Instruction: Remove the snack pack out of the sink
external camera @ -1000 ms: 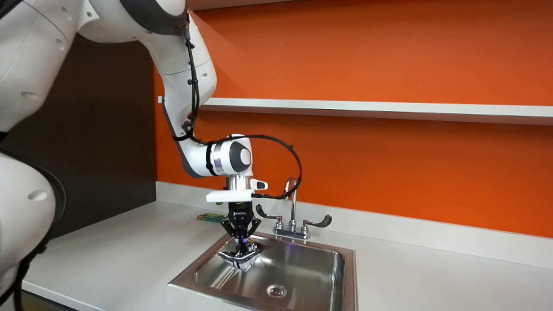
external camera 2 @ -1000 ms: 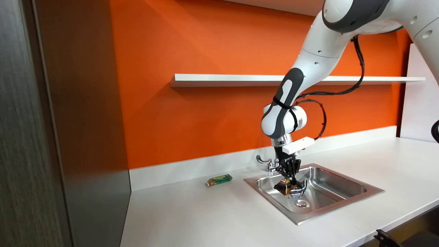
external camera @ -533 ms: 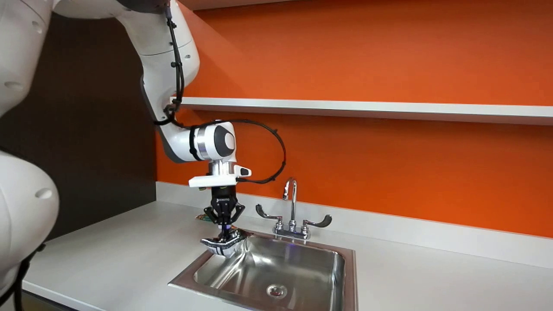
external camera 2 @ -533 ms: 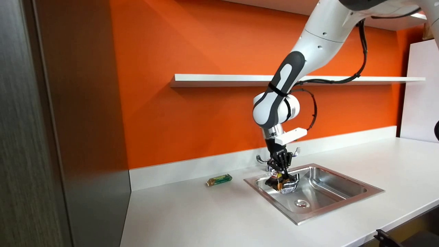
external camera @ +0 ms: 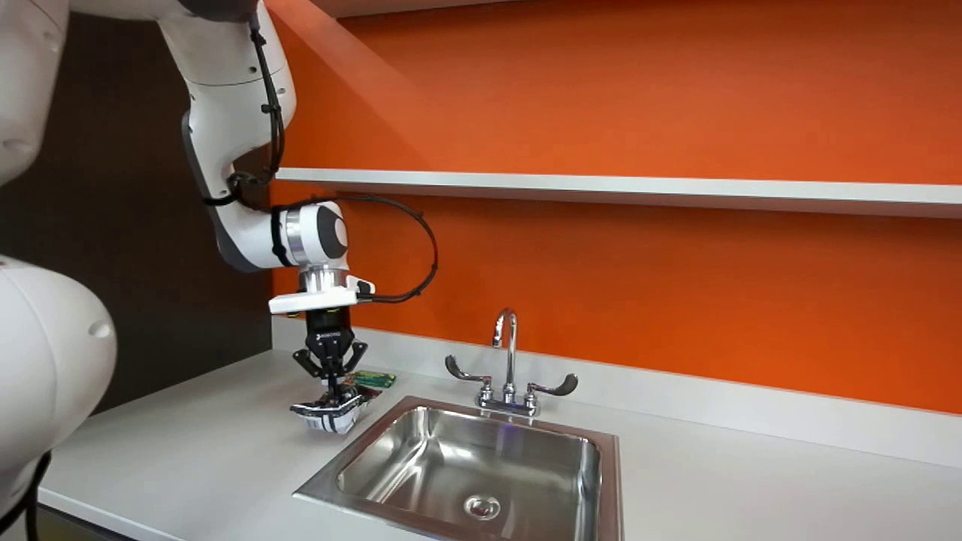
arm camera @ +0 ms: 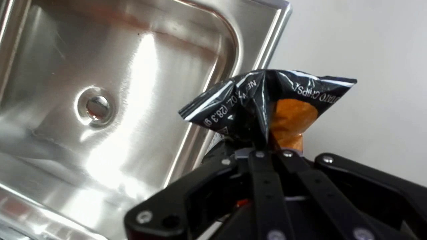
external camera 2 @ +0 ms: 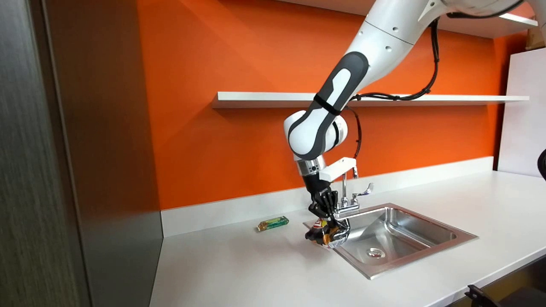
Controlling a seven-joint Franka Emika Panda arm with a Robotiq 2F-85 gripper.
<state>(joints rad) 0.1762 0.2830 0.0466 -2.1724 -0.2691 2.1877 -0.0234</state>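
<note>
You've got the snack pack (arm camera: 263,106) pinched tight: jaws are clenched on its middle, film bunched there, ends flaring out to either side of 'em. They point down, so the pack's right below them, outside the bowl, just beside the sink (arm camera: 255,26). FYI, wrist view has one end overlapping the rim & the other over the worktop (arm camera: 350,130); can't tell if its underside touches anything. Pack's black w/ an orange patch, "CHIPS" legible, plus a silvery side. Sink's next to the jaws on one side, w/ the drain (external camera: 482,507) farther from them. Faucet (external camera: 511,361) stands on that same side, back by the backsplash (external camera 2: 239,211). Green packet (external camera 2: 273,223) lies on the worktop, behind the jaws toward the wall (external camera 2: 239,149), apart from the pack. Shelf (external camera: 616,184) runs along that wall, well above the jaws. In both ext. views your arm (external camera 2: 377,55) reaches down to the jaws from above.
</note>
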